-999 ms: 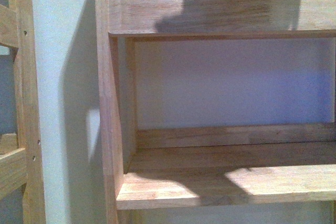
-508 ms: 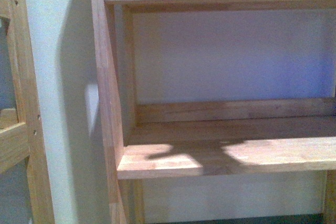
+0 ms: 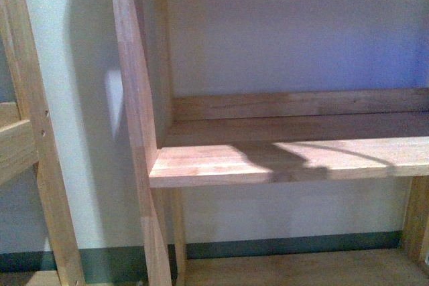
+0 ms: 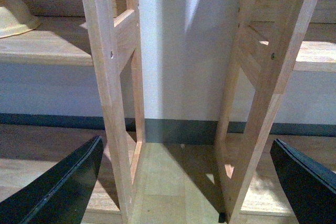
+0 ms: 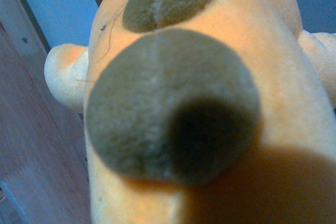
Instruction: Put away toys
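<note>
Filling the right wrist view, orange plush toy (image 5: pixel 210 108) with grey-brown patches, pressed close against the right gripper, grip not discernible; left gripper (image 4: pixel 184 182) spread wide, empty, facing two wooden shelf uprights (image 4: pixel 110 93).

Three views: one on the shelving, two from the wrists.

The front view faces a wooden shelf unit (image 3: pixel 281 159) close up and almost level with one shelf board, with the wall behind and a second frame (image 3: pixel 27 132) at the left edge. The left wrist view looks down between two upright frames (image 4: pixel 113 77) toward the wall and floor, its open finger tips (image 4: pixel 63 182) at the lower corners; it shares the uprights, wall and dark skirting with the front view. The right wrist view is filled by the orange plush (image 5: pixel 210 103), very near.
</note>
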You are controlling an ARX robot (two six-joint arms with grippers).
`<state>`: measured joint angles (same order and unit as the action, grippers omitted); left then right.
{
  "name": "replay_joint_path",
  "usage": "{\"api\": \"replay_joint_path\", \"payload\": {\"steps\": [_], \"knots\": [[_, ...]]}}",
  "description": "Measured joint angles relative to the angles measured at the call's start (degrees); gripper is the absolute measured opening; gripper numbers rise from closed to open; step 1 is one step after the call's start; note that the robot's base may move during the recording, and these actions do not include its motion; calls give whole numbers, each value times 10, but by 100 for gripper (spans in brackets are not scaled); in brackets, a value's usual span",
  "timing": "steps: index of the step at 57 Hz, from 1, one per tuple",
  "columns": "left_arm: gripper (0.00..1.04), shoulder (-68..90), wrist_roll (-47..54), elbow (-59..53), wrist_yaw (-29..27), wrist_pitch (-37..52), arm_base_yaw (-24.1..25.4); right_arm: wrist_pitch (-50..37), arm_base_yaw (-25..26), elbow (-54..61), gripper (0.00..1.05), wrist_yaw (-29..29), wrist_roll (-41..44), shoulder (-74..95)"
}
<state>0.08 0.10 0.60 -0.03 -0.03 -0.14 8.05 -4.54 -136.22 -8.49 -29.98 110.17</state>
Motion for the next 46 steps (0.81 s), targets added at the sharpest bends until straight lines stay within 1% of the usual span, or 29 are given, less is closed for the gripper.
{"api": "replay_joint_path", "payload": {"steps": [24, 26, 35, 46], "knots": [[99, 0, 0, 0, 0, 0, 0, 86, -24, -176, 20, -40, -57, 120], [99, 0, 0, 0, 0, 0, 0, 101, -27, -206, 20, -48, -66, 139], [99, 0, 0, 0, 0, 0, 0, 121, -35, -247, 20, -55, -83, 167], [99, 0, 0, 0, 0, 0, 0, 116, -37, -268, 20, -58, -111, 188]]}}
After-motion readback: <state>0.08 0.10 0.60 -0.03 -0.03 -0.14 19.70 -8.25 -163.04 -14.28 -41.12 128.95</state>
